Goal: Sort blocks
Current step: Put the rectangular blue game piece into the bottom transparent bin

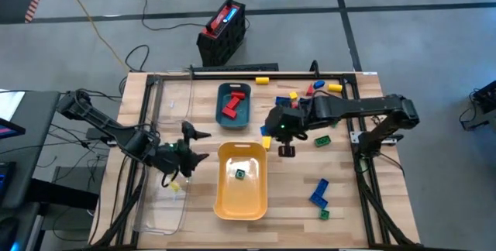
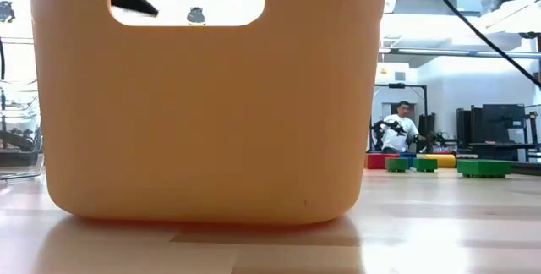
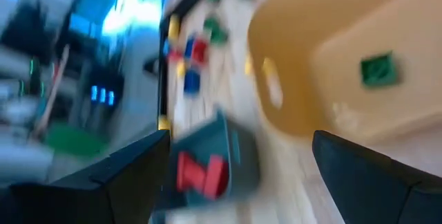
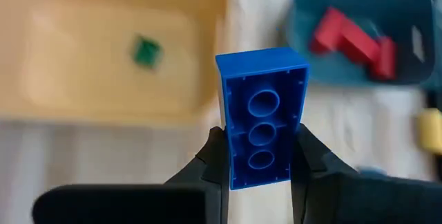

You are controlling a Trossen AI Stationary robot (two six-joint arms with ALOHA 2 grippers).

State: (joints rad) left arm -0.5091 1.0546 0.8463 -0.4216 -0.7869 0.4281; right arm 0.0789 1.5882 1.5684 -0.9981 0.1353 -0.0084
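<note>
Two dark, near-black jointed arms flank the yellow plastic tray [image 1: 242, 204], built of rounded housings and slim links. On the right arm [image 1: 364, 110], beside the tray's far corner, a small green light glows at the wrist. Thin black cables trail along the left arm [image 1: 101, 119]. Both grippers' fingers [image 3: 359, 175] are matte black, wedge-shaped, tapering to blunt tips.

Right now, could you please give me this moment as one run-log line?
right gripper: shut on blue block | left gripper: open, moving | yellow tray: one green block
</note>
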